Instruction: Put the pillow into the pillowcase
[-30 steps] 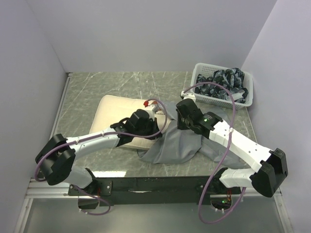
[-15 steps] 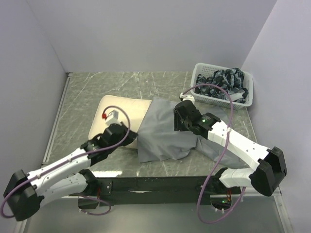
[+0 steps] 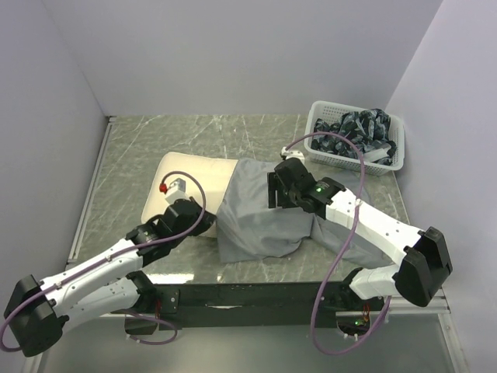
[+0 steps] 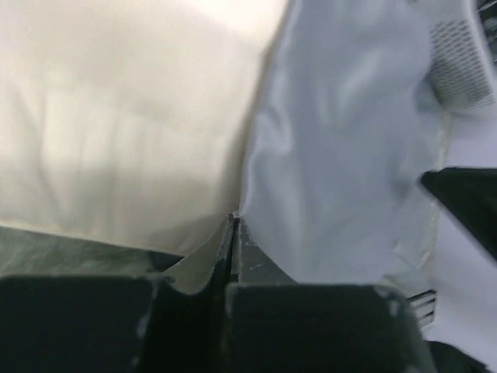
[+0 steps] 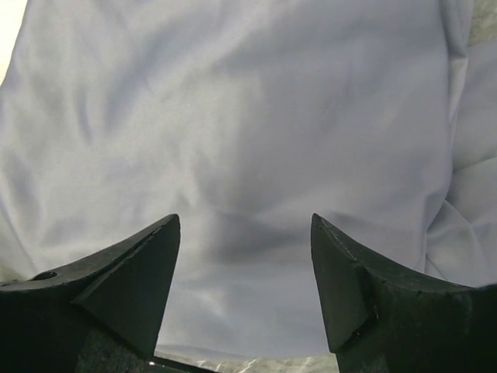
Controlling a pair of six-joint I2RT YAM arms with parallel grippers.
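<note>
Bench (image 3: 155,140) carries everything. Pillowcase (image 3: 260,210) lies mid-bench, its L edge over the pillow's R end. Pillow (image 3: 190,175) sticks out to the L, approx half bare. Basket (image 3: 353,163) w/ dark cloth (image 3: 357,128) sits at far R corner. R pincer (image 5: 245,221) gapes wide above the pillowcase, holding nothing. L pincer (image 4: 234,225) is closed, pinching the pillowcase edge beside the pillow.

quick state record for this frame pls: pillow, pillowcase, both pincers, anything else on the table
pillow: left part bare, right part covered by the pillowcase
pillowcase: drawn over pillow's right part, rest rumpled
left pincer: shut, at the pillow-pillowcase boundary; pinching cloth not confirmable
right pincer: open, above pillowcase
basket: far right corner, holds dark patterned cloth
task: not done
</note>
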